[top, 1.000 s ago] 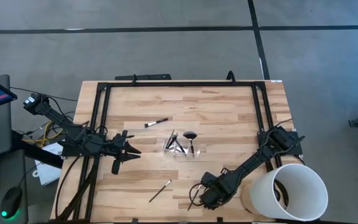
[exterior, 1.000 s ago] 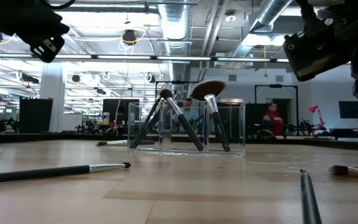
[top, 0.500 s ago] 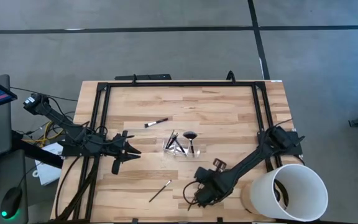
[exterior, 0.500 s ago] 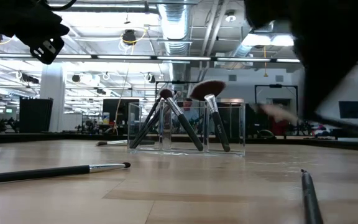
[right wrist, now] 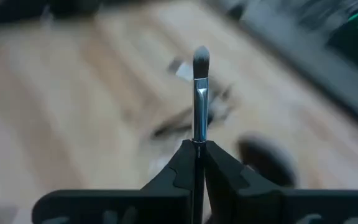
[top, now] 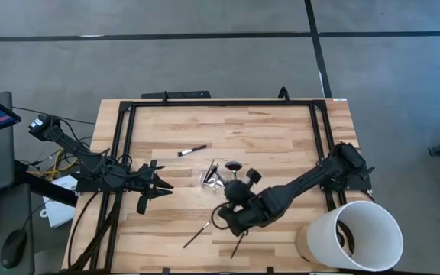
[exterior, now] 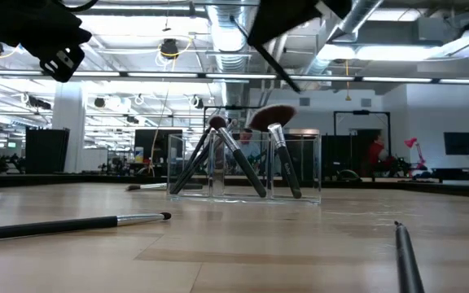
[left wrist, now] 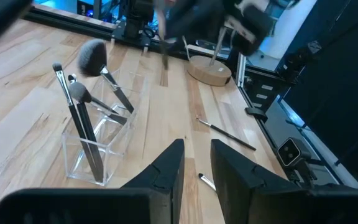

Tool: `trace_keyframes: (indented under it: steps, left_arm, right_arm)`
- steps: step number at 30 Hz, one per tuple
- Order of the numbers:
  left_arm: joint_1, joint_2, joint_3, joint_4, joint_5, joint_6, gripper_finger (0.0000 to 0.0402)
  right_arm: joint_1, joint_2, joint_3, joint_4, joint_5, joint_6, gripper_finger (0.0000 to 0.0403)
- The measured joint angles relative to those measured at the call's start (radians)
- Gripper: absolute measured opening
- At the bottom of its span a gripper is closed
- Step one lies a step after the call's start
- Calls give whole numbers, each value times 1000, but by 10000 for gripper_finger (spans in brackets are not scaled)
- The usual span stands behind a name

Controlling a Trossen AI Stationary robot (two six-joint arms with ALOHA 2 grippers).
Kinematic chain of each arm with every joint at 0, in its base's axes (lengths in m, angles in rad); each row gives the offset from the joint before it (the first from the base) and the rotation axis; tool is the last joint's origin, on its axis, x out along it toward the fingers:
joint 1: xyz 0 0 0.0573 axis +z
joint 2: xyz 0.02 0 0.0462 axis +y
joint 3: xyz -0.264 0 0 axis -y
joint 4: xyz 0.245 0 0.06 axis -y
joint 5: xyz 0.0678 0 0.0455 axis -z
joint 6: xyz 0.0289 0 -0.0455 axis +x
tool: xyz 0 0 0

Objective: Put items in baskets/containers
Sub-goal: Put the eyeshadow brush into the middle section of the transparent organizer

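The clear tray (top: 224,180) (exterior: 243,167) (left wrist: 98,155) stands mid-table. Several dark brushes (left wrist: 79,115) lean against its walls with heads up, one of them the wide-headed brush (exterior: 272,116). My right gripper (right wrist: 195,152) (top: 231,214) hovers just near of the tray, shut on a thin brush (right wrist: 200,87) with a silver ferrule. Loose brushes lie flat on the table: one far-left of the tray (top: 192,150), one near-left (top: 197,234) (exterior: 72,224), one near (top: 237,246) (exterior: 405,256). My left gripper (top: 159,186) (left wrist: 197,168) waits left of the tray, slightly open. My right gripper pinches the brush's dark handle (right wrist: 197,140) between its two fingers (right wrist: 179,163), which lie along the brush. The ferrule and the head (right wrist: 201,57) stick out past the fingertips. The brush is lifted clear of the table; in the low view it slants above the tray (exterior: 275,63).
A large white bucket (top: 354,237) stands at the table's near right corner. A black frame (top: 124,153) runs along the table's left, far and right sides. Bare wood (top: 281,145) lies right of and beyond the tray.
My right gripper has swung from the table's near edge up and toward the left and far side, ending just near of the tray. The brush that lay on the table near the right has come up with it, lifted clear. My left arm has kept still.
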Motion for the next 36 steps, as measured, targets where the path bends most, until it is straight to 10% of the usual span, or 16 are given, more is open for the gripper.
trace_keyframes:
  steps: [5, 36]
  left_arm:
    - [0, 0, 0, 1, 0, 0, 76]
    - [-8, 2, 0, 12, -31, 25, 76]
  right_arm:
    - [-21, -3, -64, 187, 157, -25, 10]
    - [-91, -119, -573, 991, 73, -220, 7]
